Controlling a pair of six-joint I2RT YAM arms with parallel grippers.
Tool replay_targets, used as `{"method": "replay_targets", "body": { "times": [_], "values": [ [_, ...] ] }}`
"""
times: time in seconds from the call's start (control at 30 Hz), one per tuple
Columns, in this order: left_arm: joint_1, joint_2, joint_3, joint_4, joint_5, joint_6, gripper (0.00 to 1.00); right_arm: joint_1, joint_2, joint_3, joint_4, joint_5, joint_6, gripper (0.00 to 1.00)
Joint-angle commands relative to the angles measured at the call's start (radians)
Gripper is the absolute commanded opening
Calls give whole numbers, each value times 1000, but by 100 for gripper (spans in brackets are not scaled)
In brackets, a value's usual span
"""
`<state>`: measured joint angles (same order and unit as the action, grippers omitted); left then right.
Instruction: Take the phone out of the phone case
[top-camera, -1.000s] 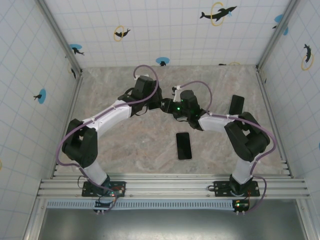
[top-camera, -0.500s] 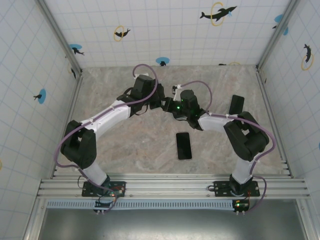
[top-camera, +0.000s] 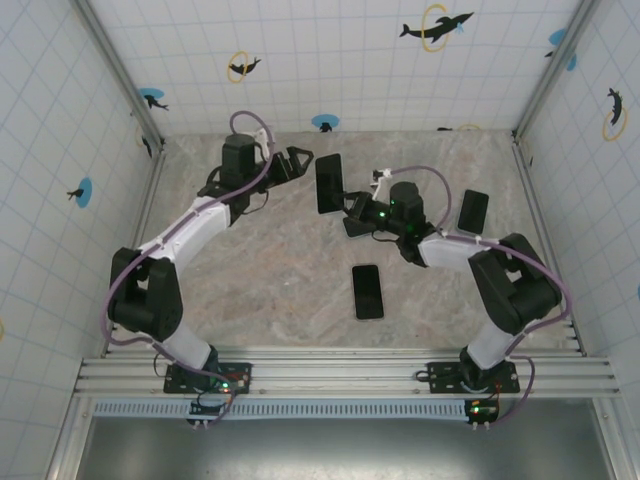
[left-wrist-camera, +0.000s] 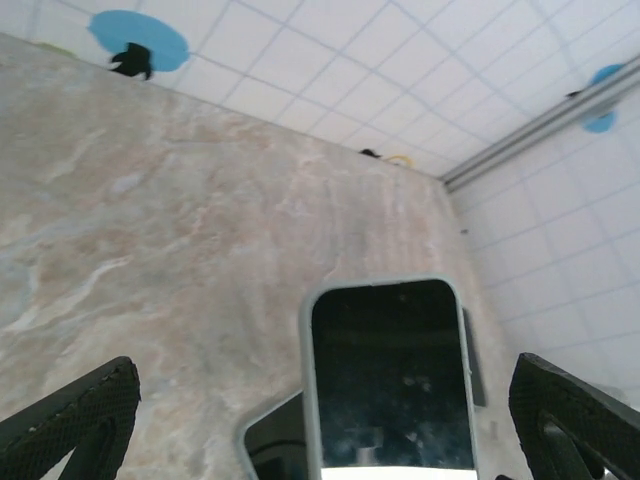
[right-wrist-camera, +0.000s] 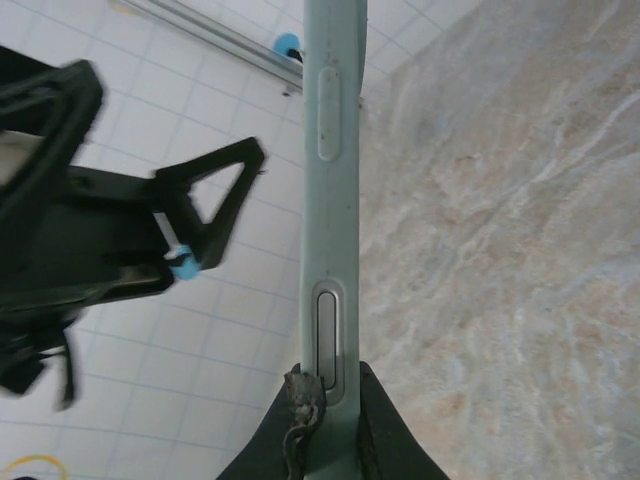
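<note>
Here the right fingers (right-wrist-camera: 385, 440) pinch the pale phone case (top-camera: 329, 183), phone (left-wrist-camera: 390, 370) inside, above the surface (top-camera: 250, 270); the left fingers (left-wrist-camera: 75, 405) stand spread, clear of it.

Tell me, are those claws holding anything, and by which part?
The right gripper pinches the cased phone near one end, front and back. The left gripper is open, holding nothing.

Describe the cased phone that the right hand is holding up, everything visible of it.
The cased phone shows a dark, glossy screen in a pale grey-green, rubbery-looking case with rounded corners and moulded side buttons. It is held above the table, lying roughly level, one end pinched by the shut right hand. The open left hand faces its screen, apart from it.
</note>
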<state>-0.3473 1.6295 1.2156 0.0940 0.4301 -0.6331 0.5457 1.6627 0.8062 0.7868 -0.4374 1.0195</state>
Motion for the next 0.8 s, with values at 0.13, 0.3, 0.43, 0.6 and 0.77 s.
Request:
{"method": "replay_targets", "body": {
  "times": [0.13, 0.3, 0.43, 0.6, 0.77],
  "values": [
    [14, 95, 33, 227, 305, -158, 91, -32, -86, -48, 262, -87, 162, 0],
    [15, 127, 54, 284, 385, -231, 83, -34, -69, -31, 317, -117, 226, 0],
    [14, 137, 59, 329, 424, -277, 74, -31, -36, 3, 348, -156, 276, 0],
    [15, 154, 78, 363, 462, -326, 62, -29, -18, 12, 360, -187, 314, 0],
    [10, 144, 69, 384, 481, -358, 54, -35, -5, -4, 366, -187, 344, 0]
  ]
}}
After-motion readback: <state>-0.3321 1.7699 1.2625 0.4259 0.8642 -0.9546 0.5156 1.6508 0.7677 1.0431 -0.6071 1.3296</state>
